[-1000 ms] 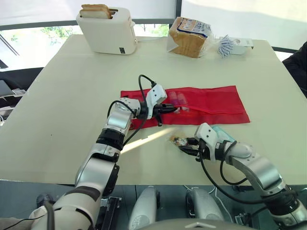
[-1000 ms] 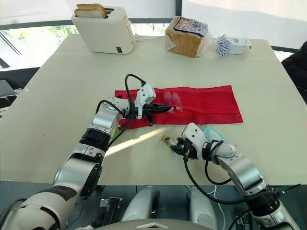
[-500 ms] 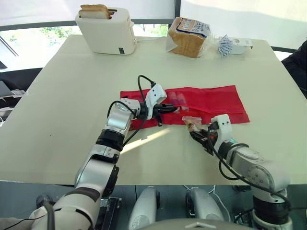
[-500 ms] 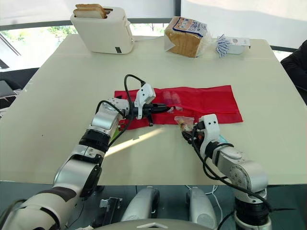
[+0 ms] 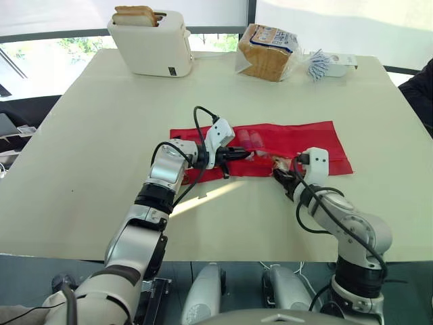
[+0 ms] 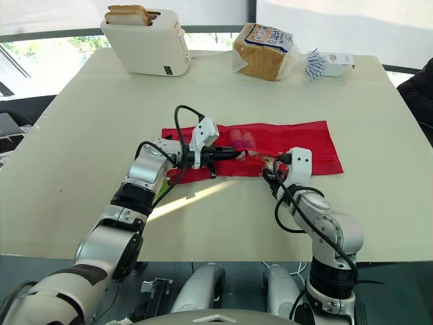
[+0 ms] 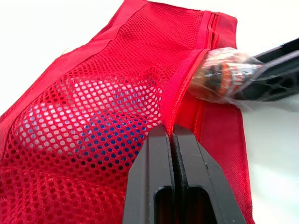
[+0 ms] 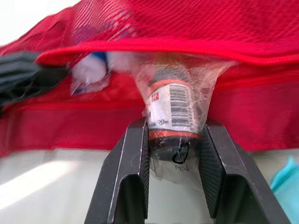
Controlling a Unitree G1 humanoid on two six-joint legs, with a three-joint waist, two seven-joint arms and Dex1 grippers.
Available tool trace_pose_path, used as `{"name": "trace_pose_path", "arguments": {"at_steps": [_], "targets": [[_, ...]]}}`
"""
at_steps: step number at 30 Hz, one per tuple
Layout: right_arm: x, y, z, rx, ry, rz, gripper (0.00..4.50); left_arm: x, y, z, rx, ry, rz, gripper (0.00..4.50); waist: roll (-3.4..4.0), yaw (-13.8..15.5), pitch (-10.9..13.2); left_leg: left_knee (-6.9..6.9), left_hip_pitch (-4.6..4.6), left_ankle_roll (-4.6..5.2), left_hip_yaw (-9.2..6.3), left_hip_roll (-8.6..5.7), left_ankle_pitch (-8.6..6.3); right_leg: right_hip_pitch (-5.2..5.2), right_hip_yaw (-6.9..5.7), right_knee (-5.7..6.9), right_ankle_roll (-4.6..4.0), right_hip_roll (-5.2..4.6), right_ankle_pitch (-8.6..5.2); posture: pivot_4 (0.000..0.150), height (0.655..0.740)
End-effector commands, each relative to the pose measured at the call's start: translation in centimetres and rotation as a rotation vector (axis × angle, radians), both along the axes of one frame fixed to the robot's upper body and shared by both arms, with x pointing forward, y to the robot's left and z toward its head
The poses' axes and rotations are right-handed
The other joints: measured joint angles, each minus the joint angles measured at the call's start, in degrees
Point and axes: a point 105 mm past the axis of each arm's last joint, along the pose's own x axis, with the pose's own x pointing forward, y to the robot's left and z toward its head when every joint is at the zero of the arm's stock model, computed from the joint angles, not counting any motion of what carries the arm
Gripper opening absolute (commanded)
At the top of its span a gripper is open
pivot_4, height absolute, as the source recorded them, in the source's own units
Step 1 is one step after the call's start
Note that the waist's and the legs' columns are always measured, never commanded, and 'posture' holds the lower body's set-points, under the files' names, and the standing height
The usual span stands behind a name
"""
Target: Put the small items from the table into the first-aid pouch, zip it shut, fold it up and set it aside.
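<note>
My left fingers point(image 7: 163, 154) are pinched closed on the lip of the red mesh pouch point(image 5: 298, 145), which lies flat near the middle of the pale tabletop point(image 5: 101, 122). My right fingers point(image 8: 135, 158) grip a plastic-wrapped bottle point(image 8: 170, 109) at the pouch mouth — its label reads "20ml" beside a barcode. A toaster point(image 5: 152, 40) and bread bag point(image 5: 267, 51) sit at the far edge, by a window point(image 5: 54, 51).

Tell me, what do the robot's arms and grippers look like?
The left arm and right arm are rounded silver-grey segments with black joints, looped with loose black cables. The left gripper and right gripper each have a white housing and two flat black fingers.
</note>
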Motion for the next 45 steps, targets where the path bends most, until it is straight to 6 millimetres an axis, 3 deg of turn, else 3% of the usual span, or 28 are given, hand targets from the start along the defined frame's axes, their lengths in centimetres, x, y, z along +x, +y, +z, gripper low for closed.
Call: {"name": "trace_pose_path", "arguments": {"at_steps": [1, 11, 22, 28, 34, 37, 39, 42, 43, 45], "targets": [[0.7, 0.7, 0.3, 0.022, -0.008, -0.026, 0.97, -0.4, -0.4, 1.0, -0.016, -0.041, -0.034, 0.0, 0.0, -0.04, 0.0, 0.0, 0.0, 0.0, 0.01, 0.0, 0.0, 0.0, 0.0, 0.0, 0.0, 0.0, 0.0, 0.15, 0.74], [3.1, 3.3, -0.2, -0.053, -0.067, 0.083, 0.97, -1.0, -0.5, 0.2, 0.016, -0.032, -0.081, 0.0, 0.02, -1.25, -0.03, -0.03, 0.03, 0.0, 0.01, 0.03, 0.0, 0.0, -0.01, 0.02, 0.0, 0.04, 0.0, 0.15, 0.74], [5.8, 3.2, 0.3, -0.247, -0.178, 0.201, 0.97, -1.1, 0.2, -0.7, 0.082, -0.048, -0.102, 0.0, 0.03, -1.27, -0.02, -0.03, 0.03, 0.0, 0.03, 0.03, 0.0, 0.0, 0.0, 0.0, 0.0, 0.04, 0.0, 0.15, 0.74], [4.0, 2.5, 1.2, -0.284, -0.224, 0.332, 3.71, -0.4, 0.4, -0.3, 0.073, -0.061, -0.061, 0.0, 0.04, -1.13, -0.02, -0.03, 0.01, 0.0, 0.01, 0.03, 0.0, 0.0, -0.01, -0.01, 0.0, 0.03, 0.0, 0.15, 0.74], [1.7, 0.4, 1.6, -0.364, -0.236, 0.393, 3.71, 0.2, 0.6, 0.0, 0.067, -0.067, -0.04, 0.0, 0.04, -1.15, -0.01, -0.02, -0.01, 0.01, 0.0, 0.01, 0.0, 0.0, -0.02, -0.02, 0.0, 0.02, 0.0, 0.15, 0.74], [1.3, 0.5, 0.9, -0.345, -0.206, 0.404, 2.89, 0.2, 0.6, -0.1, 0.066, -0.068, -0.04, 0.0, 0.04, -1.28, -0.02, -0.02, 0.01, 0.01, 0.0, 0.02, 0.0, 0.0, -0.01, -0.01, 0.0, 0.03, 0.0, 0.15, 0.74], [1.5, 0.8, 0.8, -0.334, -0.206, 0.399, 1.96, 0.2, 0.6, -0.1, 0.065, -0.068, -0.041, 0.0, 0.04, -1.25, -0.02, -0.02, 0.01, 0.01, 0.0, 0.03, 0.0, 0.0, -0.01, -0.01, 0.0, 0.03, 0.0, 0.15, 0.74], [3.5, 1.1, 0.4, -0.322, -0.183, 0.301, 0.35, 0.1, 0.4, -0.1, 0.06, -0.069, -0.044, 0.0, 0.04, -1.33, -0.02, -0.02, 0.01, 0.01, 0.0, 0.03, 0.0, 0.0, 0.0, -0.01, 0.0, 0.03, 0.0, 0.15, 0.74], [4.1, 1.2, 0.3, -0.324, -0.181, 0.278, 0.02, 0.1, 0.4, -0.1, 0.059, -0.069, -0.044, 0.0, 0.05, -1.23, -0.01, -0.02, 0.03, 0.01, 0.01, 0.03, 0.0, 0.0, 0.01, 0.01, 0.0, 0.04, 0.0, 0.15, 0.74], [5.3, 1.5, 0.7, -0.314, -0.199, 0.236, 0.02, 0.1, 0.4, -0.2, 0.058, -0.068, -0.043, 0.0, 0.05, -1.18, -0.01, -0.02, 0.01, 0.0, 0.01, 0.03, 0.0, 0.0, 0.0, 0.0, 0.0, 0.03, 0.0, 0.15, 0.74]]}}
